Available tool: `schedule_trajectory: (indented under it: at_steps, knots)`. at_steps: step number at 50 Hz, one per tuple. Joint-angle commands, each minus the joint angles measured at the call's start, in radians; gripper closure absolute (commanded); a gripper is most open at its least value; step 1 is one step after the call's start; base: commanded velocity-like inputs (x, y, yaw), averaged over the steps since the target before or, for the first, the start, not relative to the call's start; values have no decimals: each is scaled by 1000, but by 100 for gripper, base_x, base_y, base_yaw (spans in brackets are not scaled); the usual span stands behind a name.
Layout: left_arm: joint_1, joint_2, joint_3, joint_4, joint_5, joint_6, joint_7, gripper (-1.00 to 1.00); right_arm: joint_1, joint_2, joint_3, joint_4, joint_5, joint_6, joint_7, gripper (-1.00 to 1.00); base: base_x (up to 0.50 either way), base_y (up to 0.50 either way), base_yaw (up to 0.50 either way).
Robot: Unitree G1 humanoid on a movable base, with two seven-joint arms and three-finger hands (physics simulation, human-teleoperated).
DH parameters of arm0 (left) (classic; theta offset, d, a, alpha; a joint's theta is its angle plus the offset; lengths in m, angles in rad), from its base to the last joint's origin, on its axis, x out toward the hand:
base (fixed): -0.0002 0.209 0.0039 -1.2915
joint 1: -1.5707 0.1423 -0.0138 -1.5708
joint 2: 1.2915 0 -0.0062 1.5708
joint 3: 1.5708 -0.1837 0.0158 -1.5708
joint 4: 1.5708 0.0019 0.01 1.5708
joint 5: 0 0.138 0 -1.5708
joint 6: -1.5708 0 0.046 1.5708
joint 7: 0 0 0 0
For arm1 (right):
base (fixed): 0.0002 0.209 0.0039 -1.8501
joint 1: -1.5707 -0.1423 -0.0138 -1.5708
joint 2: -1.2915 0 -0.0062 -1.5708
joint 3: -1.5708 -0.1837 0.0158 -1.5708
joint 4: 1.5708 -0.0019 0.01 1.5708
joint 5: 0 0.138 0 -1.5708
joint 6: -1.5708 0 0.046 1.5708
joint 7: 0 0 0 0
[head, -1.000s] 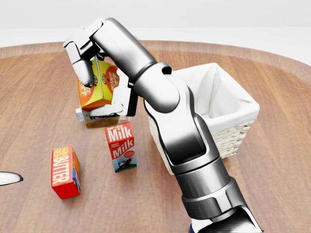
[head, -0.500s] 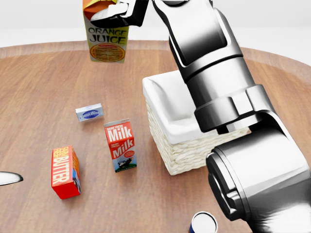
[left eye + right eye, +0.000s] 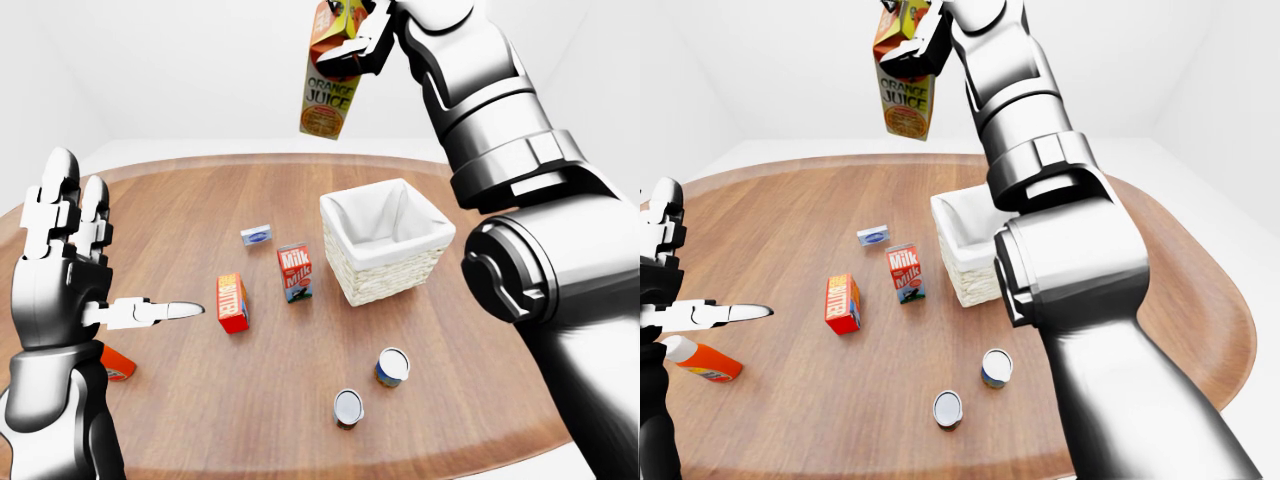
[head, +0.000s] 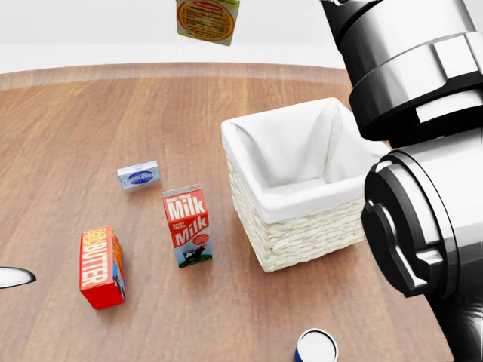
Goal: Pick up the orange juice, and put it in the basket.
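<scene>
At the left of the left-eye view, the left hand (image 3: 75,262) is held open and idle, clear of the worktop (image 3: 200,400). The butter box (image 3: 232,302) and milk carton (image 3: 294,272) are left standing, since neither is wanted. The orange juice (image 3: 331,75) is gripped by its top in the right hand (image 3: 362,42), lifted high, probably so its base clears the rim. The basket (image 3: 385,268) waits lower right, unfilled.

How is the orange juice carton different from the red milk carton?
The orange-and-yellow orange juice carton hangs high in the air, gripped by the right hand; the red-and-white milk carton stands on the round wooden table. The juice carton is tilted; the milk carton is upright. Both are printed cartons.
</scene>
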Motion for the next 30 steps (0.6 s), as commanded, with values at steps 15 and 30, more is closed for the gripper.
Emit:
schedule_trajectory:
  at_steps: [15, 30]
  knots:
    - [-2, -4, -13, 100, 33, 0, 9, -100, -19, -53, -46, 144, -134, 0, -63, 100, 0, 0, 0]
    - [-3, -5, -15, 104, 34, 0, 9, -100, 10, -52, -68, 153, -188, 0, -125, 100, 0, 0, 0]
